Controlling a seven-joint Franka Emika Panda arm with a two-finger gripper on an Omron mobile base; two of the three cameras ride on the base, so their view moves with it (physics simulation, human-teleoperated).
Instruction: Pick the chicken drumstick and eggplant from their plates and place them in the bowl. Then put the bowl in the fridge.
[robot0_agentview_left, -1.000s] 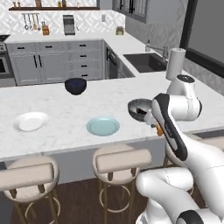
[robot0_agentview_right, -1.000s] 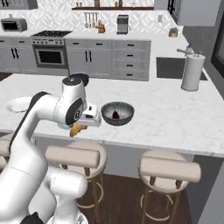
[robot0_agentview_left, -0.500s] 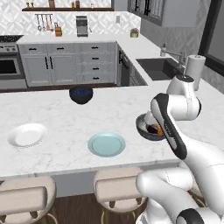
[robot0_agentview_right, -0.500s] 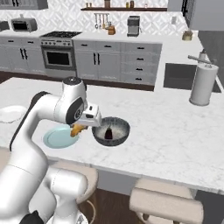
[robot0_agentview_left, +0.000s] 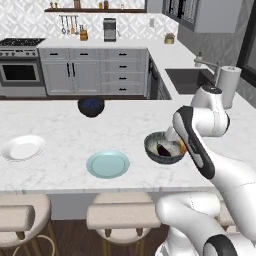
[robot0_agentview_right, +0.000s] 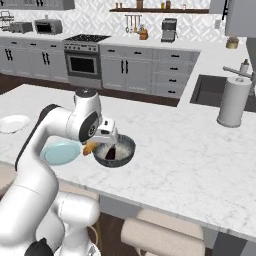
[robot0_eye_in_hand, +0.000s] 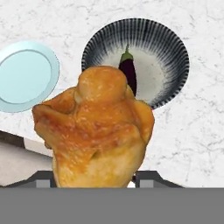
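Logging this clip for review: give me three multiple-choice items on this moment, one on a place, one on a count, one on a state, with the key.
1. Where is the eggplant?
A. on the white plate
B. in the ribbed bowl
C. on a stool

2. How many plates are on the counter?
A. one
B. two
C. four

3. What is the state of the drumstick?
A. held in the jaws beside the bowl
B. lying on the teal plate
C. resting in the black bowl

Key: 1 B, the hand view shows the eggplant lying inside the bowl. 2 B, the left base view shows a white plate and a teal plate, both bare. 3 A, the gripper is closed on the drumstick at the bowl's rim, not yet in it.
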